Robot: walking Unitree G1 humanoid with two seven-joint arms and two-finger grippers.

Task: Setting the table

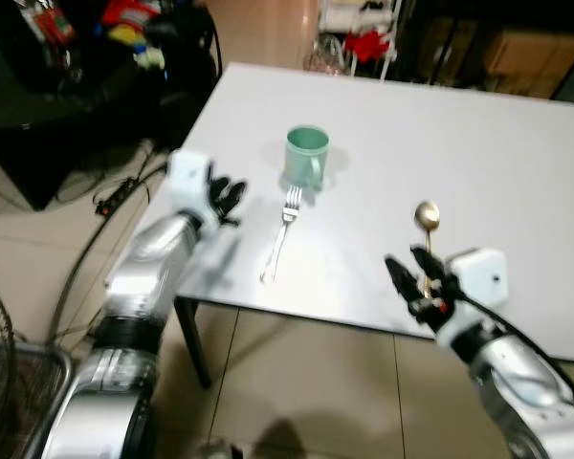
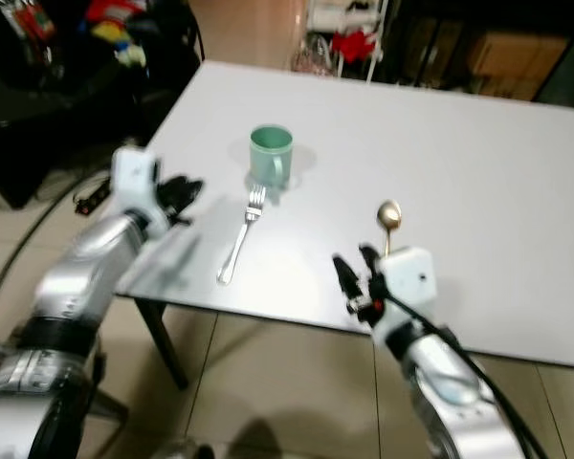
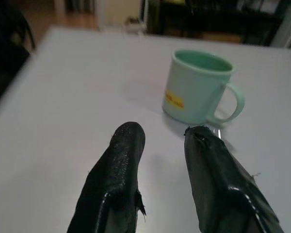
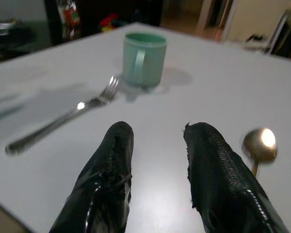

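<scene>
Beige floor tiles run under the near edge of a pale grey table (image 1: 517,172), and from my seat I see both arms raised at that edge. Nearest me, the right gripper (image 1: 409,277) sits over the table's front edge, its two black fingers (image 4: 106,179) spread apart with nothing between them. Just beyond its tips, slightly to the right, lies a gold spoon (image 1: 427,225) flat on the tabletop, bowl pointing away from me and handle running back toward the gripper; in the right wrist view the bowl (image 4: 260,143) sits just outside the right-hand finger, not between the jaws.

On the other side, the left gripper (image 1: 228,199) hovers over the table's left edge, fingers (image 3: 117,179) also parted and empty. To its right lies a silver fork (image 1: 280,234), tines toward the far side and handle toward me, well apart from the spoon and between the two grippers. Just past the tines stands a mint green mug (image 1: 306,156), upright, handle facing me, with a small yellow label (image 3: 174,99) on its side; through the left wrist camera the mug is ahead of the open jaws and a little off to one side.

Farther back, past the table's far edge, I make out dark furniture and a white rack (image 1: 359,29) with red items.
</scene>
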